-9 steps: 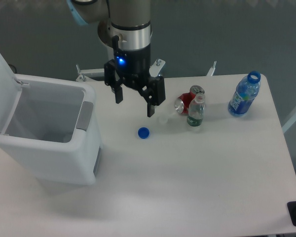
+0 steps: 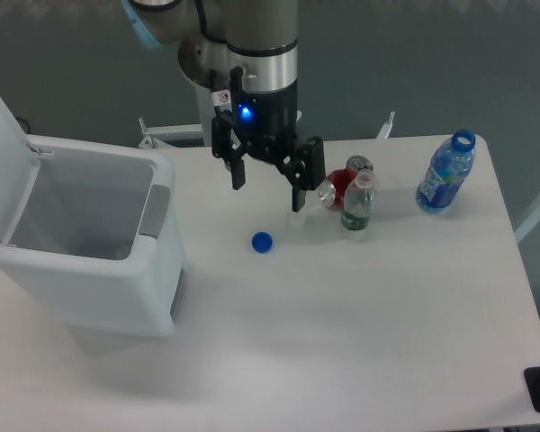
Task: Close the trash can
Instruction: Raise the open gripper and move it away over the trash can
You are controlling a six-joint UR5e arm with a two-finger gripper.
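The trash can (image 2: 117, 270) is a big white boxy bin on the left of the table, its inside showing. Its flat white lid (image 2: 0, 153) stands raised at the far left edge of the view, and a grey latch tab (image 2: 156, 210) sits on the right rim. My gripper (image 2: 268, 198) hangs over the table to the right of the bin, well clear of it, fingers spread and open with nothing between them. A blue light glows on the wrist.
A loose blue bottle cap (image 2: 262, 241) lies just below the gripper. To its right stand a small clear bottle (image 2: 358, 203), a red can (image 2: 344, 183) on its side and a clear cup (image 2: 302, 216). An uncapped blue bottle (image 2: 445, 173) stands at the back right.
The gripper has shifted right, away from the trash can and closer to the can and small bottle. The lid and the other objects have not moved.
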